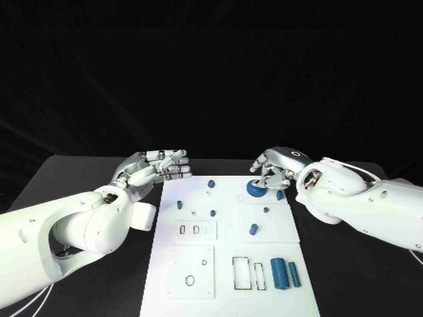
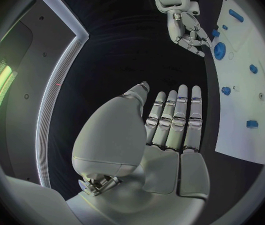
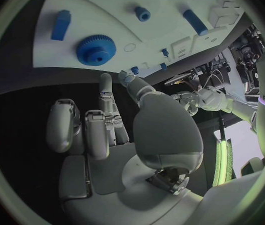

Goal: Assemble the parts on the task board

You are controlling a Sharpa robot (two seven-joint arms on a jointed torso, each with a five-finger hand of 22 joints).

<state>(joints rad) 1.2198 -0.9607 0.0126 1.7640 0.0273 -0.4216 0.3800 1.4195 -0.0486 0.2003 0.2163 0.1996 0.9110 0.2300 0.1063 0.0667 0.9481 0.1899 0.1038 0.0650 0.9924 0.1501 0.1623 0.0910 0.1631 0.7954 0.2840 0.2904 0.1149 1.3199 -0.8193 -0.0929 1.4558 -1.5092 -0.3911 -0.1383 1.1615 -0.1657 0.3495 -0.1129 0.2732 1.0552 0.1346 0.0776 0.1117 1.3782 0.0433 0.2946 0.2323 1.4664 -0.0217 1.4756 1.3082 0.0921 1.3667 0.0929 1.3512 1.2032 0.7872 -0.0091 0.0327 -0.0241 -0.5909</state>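
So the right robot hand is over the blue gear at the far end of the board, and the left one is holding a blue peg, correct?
Not quite. The right robot hand is at the blue gear, but the left robot hand holds nothing: the left wrist view shows its palm bare, fingers extended, off the task board.

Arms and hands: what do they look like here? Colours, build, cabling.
Both arms have smooth white rounded shells with small dark fastener dots. The left hand and right hand are silver, segmented, with many fingers. Thin white cables loop near the right wrist.
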